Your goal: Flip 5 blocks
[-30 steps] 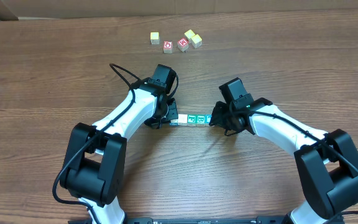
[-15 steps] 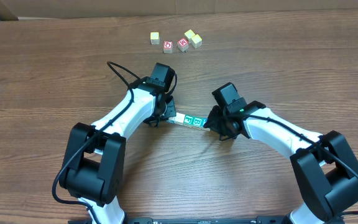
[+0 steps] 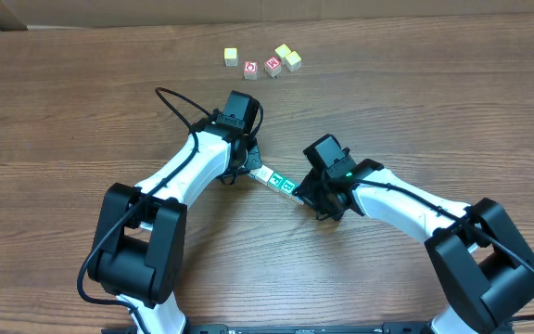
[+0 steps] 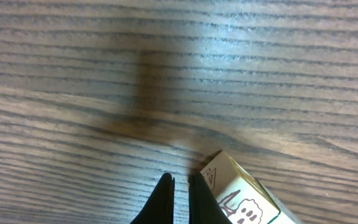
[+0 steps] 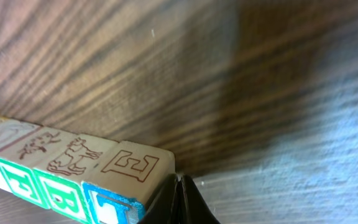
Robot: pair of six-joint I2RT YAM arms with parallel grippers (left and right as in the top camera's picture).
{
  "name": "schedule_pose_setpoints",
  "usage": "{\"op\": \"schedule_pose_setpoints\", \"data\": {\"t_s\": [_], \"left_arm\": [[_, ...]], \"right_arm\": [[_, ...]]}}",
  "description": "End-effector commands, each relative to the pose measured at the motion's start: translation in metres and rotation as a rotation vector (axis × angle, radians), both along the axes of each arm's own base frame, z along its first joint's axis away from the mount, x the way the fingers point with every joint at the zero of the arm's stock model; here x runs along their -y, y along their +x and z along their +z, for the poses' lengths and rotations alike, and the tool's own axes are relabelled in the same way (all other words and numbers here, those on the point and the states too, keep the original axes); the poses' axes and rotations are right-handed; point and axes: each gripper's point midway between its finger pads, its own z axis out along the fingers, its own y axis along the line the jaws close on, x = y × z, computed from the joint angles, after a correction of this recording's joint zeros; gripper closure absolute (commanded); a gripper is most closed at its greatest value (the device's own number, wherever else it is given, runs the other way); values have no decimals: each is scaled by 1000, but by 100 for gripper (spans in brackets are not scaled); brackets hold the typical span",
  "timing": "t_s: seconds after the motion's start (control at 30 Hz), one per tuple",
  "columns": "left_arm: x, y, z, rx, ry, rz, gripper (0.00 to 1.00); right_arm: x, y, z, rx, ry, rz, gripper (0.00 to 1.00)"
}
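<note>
A short row of small letter blocks (image 3: 276,180) lies slanted on the wooden table, squeezed end to end between my two grippers. My left gripper (image 3: 251,168) is shut with nothing between its fingers and touches the row's upper-left end. In the left wrist view a whitish block with dark marks (image 4: 244,199) sits against the right side of the fingertips (image 4: 180,190). My right gripper (image 3: 300,192) is shut and empty against the lower-right end. There its tips (image 5: 179,196) meet the blue-printed block marked E (image 5: 132,171), with two green-printed blocks (image 5: 55,177) beyond it.
Three yellow-faced cubes (image 3: 288,57) (image 3: 231,57) and two red-faced cubes (image 3: 250,69) (image 3: 273,66) lie in a loose group near the table's far edge. Both arms reach in from the near side, and a black cable (image 3: 179,104) loops above the left arm.
The right gripper has pushed leftward and nearer, swinging the row from level to slanted. The left gripper has shifted slightly farther away. Both stayed shut.
</note>
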Motion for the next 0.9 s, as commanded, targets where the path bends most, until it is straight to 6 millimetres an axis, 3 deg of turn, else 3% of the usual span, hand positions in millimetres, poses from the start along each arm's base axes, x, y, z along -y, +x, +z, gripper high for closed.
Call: {"op": "schedule_pose_setpoints", "data": {"t_s": [0.0,0.63,0.87], "left_arm": [[31,-17,-7,-69,-116,-58,96],[30,-7,-6,-25,-105,-53,96],[30,-8,-17,-46,-98,-52,96]], "right_arm": [[-33,-6,11,-13,110,24,96],[-48,-18,14,-97,168,-79,96],[-52,-23,14,-133,183,-128,96]]}}
